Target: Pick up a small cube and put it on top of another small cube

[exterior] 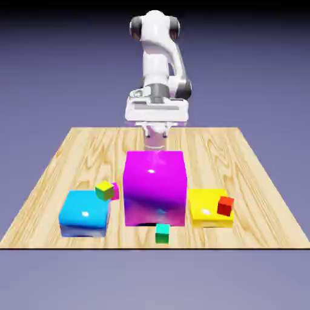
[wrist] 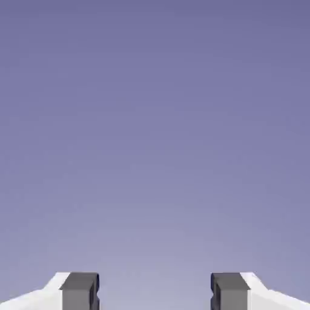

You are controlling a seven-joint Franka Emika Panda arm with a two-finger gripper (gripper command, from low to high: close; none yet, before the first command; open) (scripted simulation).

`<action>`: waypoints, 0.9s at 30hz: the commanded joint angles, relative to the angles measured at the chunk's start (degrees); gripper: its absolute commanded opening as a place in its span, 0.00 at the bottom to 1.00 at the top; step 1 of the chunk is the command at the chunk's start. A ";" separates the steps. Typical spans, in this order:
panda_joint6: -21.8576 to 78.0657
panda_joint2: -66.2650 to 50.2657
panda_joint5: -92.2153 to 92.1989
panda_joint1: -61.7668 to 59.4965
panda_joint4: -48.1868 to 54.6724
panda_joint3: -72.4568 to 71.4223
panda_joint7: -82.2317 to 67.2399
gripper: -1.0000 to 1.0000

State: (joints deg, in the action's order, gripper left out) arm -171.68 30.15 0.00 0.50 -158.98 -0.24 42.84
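Two grey-tipped fingers [wrist: 155,291] stand parted with nothing between them, and the hand view past them shows only blue-violet backdrop, so from where I'm standing I'd say they need to turn down toward the counter [exterior: 254,224] first. The green cube [exterior: 162,234] sits on the near side of the big magenta block [exterior: 155,187], close to the counter's near edge, while the arm [exterior: 155,57] is over on the far side. So the block lies between them, and the coming move, as I judge it, is a reach over or around that bulk, then down on the cube. It is as long as it is wide, so no long axis settles the grip; a pair of opposite side faces should do

The olive-yellow cube [exterior: 105,191], where the green one should end up, is off to the exterior view's left, by the far corner of the blue block [exterior: 85,212]. It looks tilted, and I can't tell quite what it rests on; that could make a poor seat for stacking. A small magenta cube [exterior: 115,191] peeps out behind it

Everything coloured has a slick, plastic-like gloss. The blue block and the flat yellow block [exterior: 211,212] have softened edges, the red cube [exterior: 225,206] by the latter looks crisp-cornered, and the counter is pale wood with swirling grain
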 commanded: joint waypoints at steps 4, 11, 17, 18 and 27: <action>7.72 -8.31 -0.01 -0.62 6.69 -0.80 1.26 0.50; 21.23 -22.84 -0.02 -1.71 18.40 -2.19 3.46 0.50; 32.81 -35.30 -0.03 -2.65 28.44 -3.39 5.35 0.50; 34.74 -37.38 -0.03 -2.80 30.11 -3.59 5.67 0.50; 52.11 -56.07 -0.05 -4.20 45.17 -5.38 8.50 0.50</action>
State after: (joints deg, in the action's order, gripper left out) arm -119.57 -25.91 -0.05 -3.70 -113.82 -5.62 51.34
